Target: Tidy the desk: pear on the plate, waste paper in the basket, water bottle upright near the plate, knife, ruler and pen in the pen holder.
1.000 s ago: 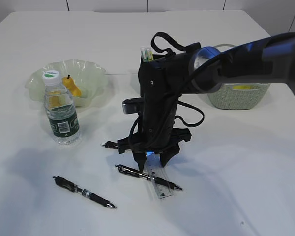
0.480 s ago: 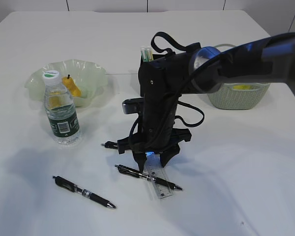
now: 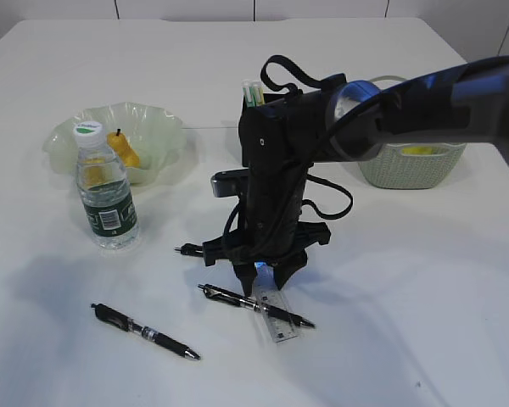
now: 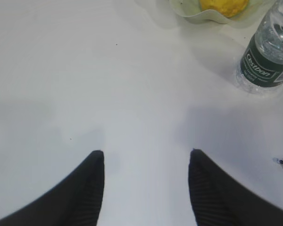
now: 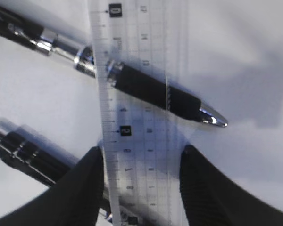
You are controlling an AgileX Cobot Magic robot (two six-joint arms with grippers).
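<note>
Ruler (image 5: 137,117), clear plastic with black scale marks, lies on the white desk (image 3: 390,339) over a black pen (image 5: 151,89). Right gripper (image 5: 140,162) straddles it, jaws apart, not yet clamped. Next move: close squarely, then lift. Left gripper (image 4: 146,162) open, empty.

White wall panels (image 3: 187,8), dark seams, in background.

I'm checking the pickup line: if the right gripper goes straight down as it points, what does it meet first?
Probably the ruler, which lies between the right gripper's fingertips and over a pen; depth is unclear.
</note>
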